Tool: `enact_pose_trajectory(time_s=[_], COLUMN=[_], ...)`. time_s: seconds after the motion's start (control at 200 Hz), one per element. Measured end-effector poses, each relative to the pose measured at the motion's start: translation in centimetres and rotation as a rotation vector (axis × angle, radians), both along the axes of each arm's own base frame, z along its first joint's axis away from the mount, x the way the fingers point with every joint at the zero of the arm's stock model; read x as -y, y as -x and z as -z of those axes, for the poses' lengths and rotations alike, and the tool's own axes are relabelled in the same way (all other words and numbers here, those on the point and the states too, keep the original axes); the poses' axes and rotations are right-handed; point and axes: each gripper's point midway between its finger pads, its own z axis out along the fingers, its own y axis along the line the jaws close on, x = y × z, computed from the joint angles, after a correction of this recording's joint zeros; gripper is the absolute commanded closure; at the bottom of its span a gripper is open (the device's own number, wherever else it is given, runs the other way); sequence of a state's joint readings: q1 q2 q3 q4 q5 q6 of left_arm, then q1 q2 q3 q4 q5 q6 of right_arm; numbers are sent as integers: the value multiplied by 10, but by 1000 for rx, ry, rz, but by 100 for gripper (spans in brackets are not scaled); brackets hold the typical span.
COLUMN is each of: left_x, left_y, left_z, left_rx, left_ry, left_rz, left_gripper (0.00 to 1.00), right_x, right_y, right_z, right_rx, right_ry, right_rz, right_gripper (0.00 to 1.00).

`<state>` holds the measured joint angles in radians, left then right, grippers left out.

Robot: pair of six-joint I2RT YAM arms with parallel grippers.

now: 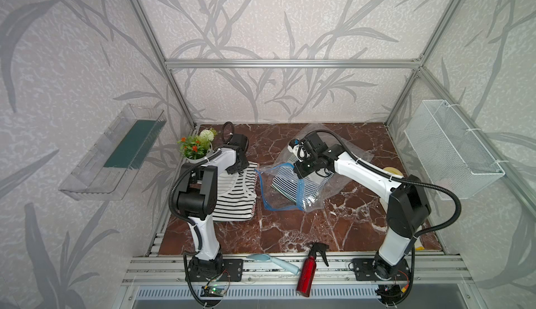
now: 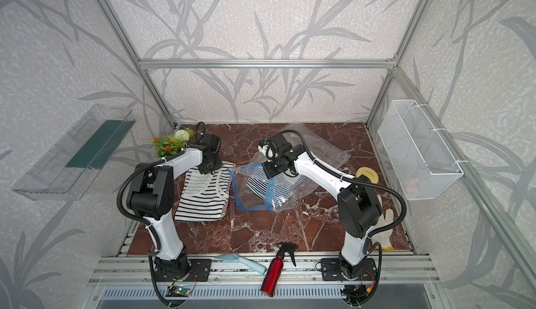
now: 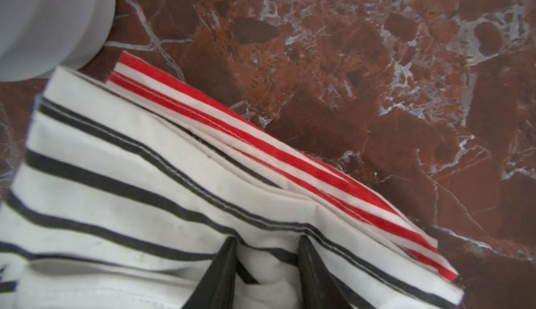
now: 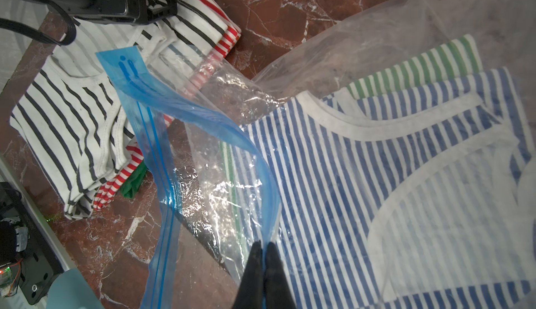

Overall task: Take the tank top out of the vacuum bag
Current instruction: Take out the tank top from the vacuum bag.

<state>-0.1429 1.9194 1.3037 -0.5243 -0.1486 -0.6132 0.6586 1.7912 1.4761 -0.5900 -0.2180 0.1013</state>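
At vacuum bag [image 4: 226,177] edge, right tool [image 4: 262,252]

I worked in a robot test cell, not a real home. An aluminium frame [image 1: 290,63] boxed me in, its panels papered with leaf-print wallpaper [image 1: 290,11]. My left arm [image 1: 207,235] and right arm [image 1: 359,171] were bolted to slotted rails [image 1: 156,272] at the front, with a bare circuit board [image 1: 214,290] and loose wires by the bases. The tabletop [image 1: 290,229] was a marble-look sheet. A mesh basket [image 1: 452,153] hung on one side wall and a clear shelf [image 1: 95,177] on the other. A potted plant [image 1: 194,148] and a spray bottle [image 1: 307,272] sat about like props.
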Motion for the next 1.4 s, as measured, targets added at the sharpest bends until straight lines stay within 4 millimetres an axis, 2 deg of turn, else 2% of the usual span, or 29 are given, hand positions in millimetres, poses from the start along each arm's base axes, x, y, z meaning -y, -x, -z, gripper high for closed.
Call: enact_pose_trajectory(time_s=[0.155,0.4,0.51,0.59,0.69,0.765,0.81,0.88,0.934,0.974,1.114,1.209,1.399], left_x=[2,11,13,15,27,51,74,106,128,136,149,162,198], left_y=[-8,-44,-43,-29,-3,24,45,78,104,119,156,167,168], left_z=[0,-12,-23,-39,-79,-112,-130,-142,-138,-131,-85,-66,-51], left_rx=[19,70,104,131,213,301,357,417,430,429,349,315,288], left_ry=[8,21,27,40,67,115,163,256,334,378,446,476,530], left_rz=[7,42,50,59,92,153,215,306,374,399,434,476,590], left_gripper=[61,61,61,62,64,69,72,76,78,79,82,82,86], right_x=[0,-4,-3,-3,-3,-3,-4,-5,-6,-7,-9,-10,-13], right_y=[0,-5,-5,-5,-5,-5,-5,-5,-6,-7,-8,-10,-14], right_z=[0,-9,-9,-9,-9,-9,-9,-10,-11,-12,-14,-18,-23], right_rx=[-6,17,17,19,19,20,22,26,30,35,49,60,82], right_ry=[9,-1,1,4,5,5,3,-2,-6,-9,-16,-22,-34], right_rz=[-5,-14,-15,-15,-16,-18,-19,-24,-27,-30,-42,-45,-45], right_gripper=[100,100,100,100,100,100,100,100,100,100,100,100,100])
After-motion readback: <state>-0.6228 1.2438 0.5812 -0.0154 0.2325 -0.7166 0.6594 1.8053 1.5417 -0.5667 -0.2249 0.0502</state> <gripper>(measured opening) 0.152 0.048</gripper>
